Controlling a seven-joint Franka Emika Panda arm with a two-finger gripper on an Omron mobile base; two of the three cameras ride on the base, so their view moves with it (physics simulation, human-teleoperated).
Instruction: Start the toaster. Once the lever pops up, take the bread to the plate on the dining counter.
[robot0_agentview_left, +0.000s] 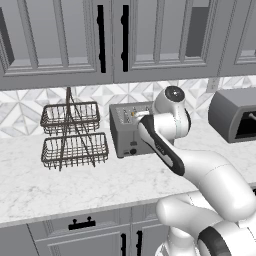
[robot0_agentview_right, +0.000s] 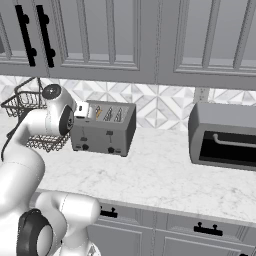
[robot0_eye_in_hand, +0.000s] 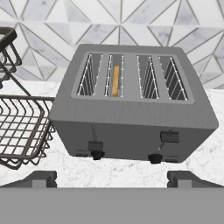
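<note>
Standing on the marble desk against the patterned backsplash, the toaster is seen from just above and in front in the hand view. Four slots are shown on its top, and the bread is seated in the second slot from the left, only its golden edge being visible. Two levers and two dark knobs are carried on the toaster's front; the left lever sits lower than the right one. The end effector is held spread wide in front of the toaster, nothing being pinched between its dark fingertips, which are kept apart from the appliance. A two-tier wire basket is placed just beside the toaster on its left. A larger grey appliance with a dark window is set well apart on the right. Grey cabinets are hung above.
</note>
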